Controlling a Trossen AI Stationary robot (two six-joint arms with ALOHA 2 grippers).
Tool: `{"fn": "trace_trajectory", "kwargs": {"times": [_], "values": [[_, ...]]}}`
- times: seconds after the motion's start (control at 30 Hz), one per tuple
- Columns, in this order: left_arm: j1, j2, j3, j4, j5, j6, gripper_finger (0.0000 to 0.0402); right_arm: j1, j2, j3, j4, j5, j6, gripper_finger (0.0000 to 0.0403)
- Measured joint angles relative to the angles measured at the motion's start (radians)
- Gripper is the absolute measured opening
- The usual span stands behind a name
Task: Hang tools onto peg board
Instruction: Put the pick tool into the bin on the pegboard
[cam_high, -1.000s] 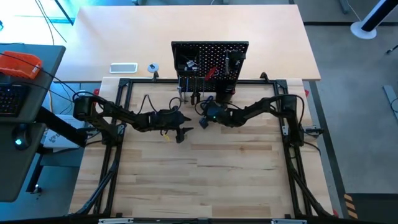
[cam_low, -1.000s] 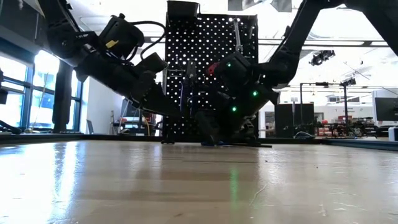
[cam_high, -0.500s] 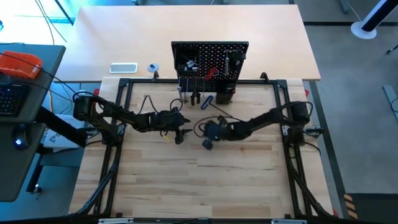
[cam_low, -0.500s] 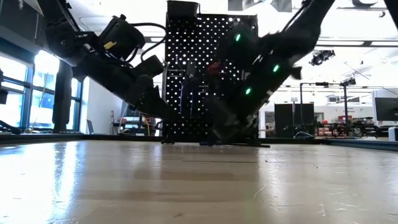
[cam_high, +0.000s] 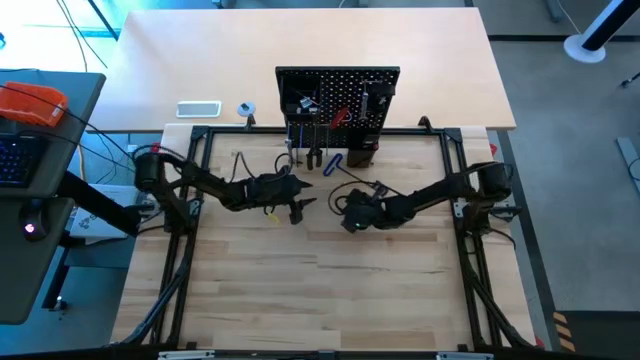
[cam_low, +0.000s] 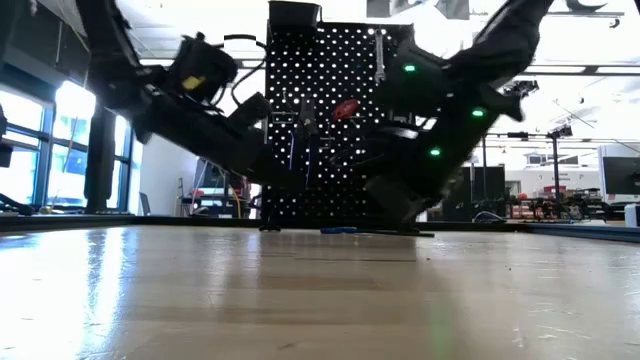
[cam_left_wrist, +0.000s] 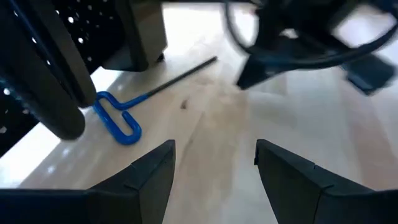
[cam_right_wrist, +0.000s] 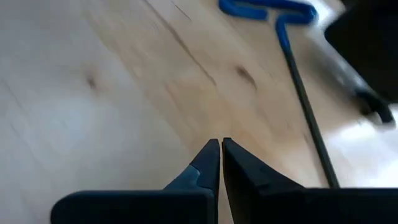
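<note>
We see the hex key (cam_high: 337, 166) lying flat on the table (cam_high: 330, 280), just in front of the board's (cam_high: 337, 100) foot. Its blue handle (cam_left_wrist: 117, 117) is the end nearest the board, and the thin dark shaft (cam_right_wrist: 306, 109) runs away from the board, slanting toward the right arm's side.

Our left claw (cam_high: 298, 207) hangs low over the table in front of the board, on the left arm's side of the key and apart from it. Its fingers (cam_left_wrist: 146, 175) stand well apart with bare wood between them, and they grip nothing; the key lies ahead of them, handle end closer.

Our right claw (cam_high: 349, 222) sits near the table too, farther from the board than the key's shaft end and clear of it. Its fingers (cam_right_wrist: 211, 163) are pressed tip to tip and carry nothing.

On the board itself we make out a red-handled screwdriver (cam_high: 340, 115) hanging among other tools, too small to tell apart.
</note>
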Motion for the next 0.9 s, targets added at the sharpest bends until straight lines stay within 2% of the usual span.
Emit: {"fn": "trace_trajectory", "kwargs": {"times": [0.13,0.23,0.33,0.5,0.7,0.9], "values": [[0.023,0.111,0.064,0.037,-0.005,-0.001,0.0216,0.036,-0.062,-0.100,0.014,0.073,0.115,0.0013],[0.037,0.193,0.123,0.037,-0.043,-0.014,0.0214,0.061,-0.132,-0.172,0.034,0.156,0.190,0.0013],[0.053,0.266,0.174,0.037,-0.086,-0.034,0.0205,0.073,-0.200,-0.235,0.067,0.192,0.212,0.0013],[0.072,0.338,0.248,0.044,-0.121,-0.048,0.0186,0.073,-0.283,-0.303,0.111,0.209,0.212,0.0013],[0.078,0.360,0.305,0.093,-0.165,-0.014,0.0171,0.073,-0.300,-0.341,0.127,0.213,0.211,0.0013],[0.114,0.428,0.394,-0.016,-0.187,-0.030,0.0169,0.073,-0.297,-0.347,0.147,0.215,0.195,0.0013]]}}
